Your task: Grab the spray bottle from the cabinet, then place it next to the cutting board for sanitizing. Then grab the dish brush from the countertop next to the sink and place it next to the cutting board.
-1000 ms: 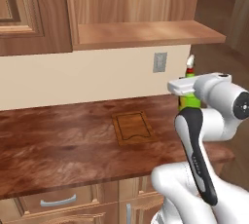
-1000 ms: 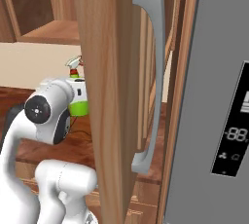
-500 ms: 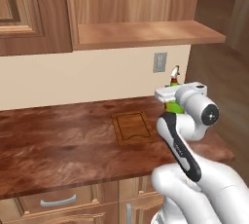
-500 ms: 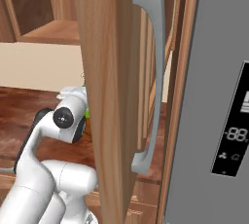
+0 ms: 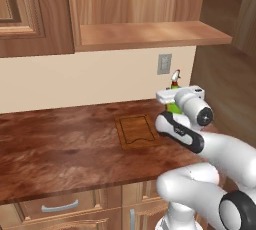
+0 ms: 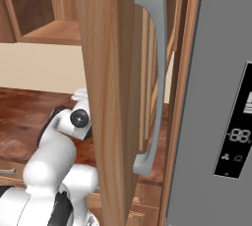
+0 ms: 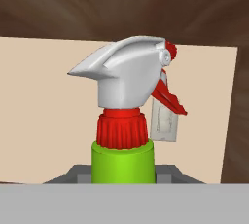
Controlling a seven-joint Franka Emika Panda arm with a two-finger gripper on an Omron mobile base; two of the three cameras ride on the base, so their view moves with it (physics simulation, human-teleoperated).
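Gripping the small green spray bottle (image 7: pixel 123 162) with its red ribbed neck and white trigger nozzle, the robot's two-finger gripper (image 7: pixel 123 175) is closing on the green body, one dark finger tip (image 7: pixel 74 173) pressing each side of it in the hand view. Above the fingers the bottle is standing upright, its nozzle spout pointing one way and its red trigger hanging down the other. Beyond the fingers a beige wall is showing, with a pale grey wall outlet (image 7: pixel 164 122) just behind the trigger. From the left base view the bottle (image 5: pixel 174 105) is peeking out behind the white hand, held just above the long dark reddish-brown wood-grain countertop (image 5: pixel 60 144), near its right end. To the fingers' left side there, the small flat brown wooden cutting board (image 5: pixel 136 130) with a dark groove outline is lying on that countertop, near the bottle but apart from it. Overhead, the warm brown wooden wall cabinet (image 5: pixel 140 9) with its open shelf is hanging above the fingers.
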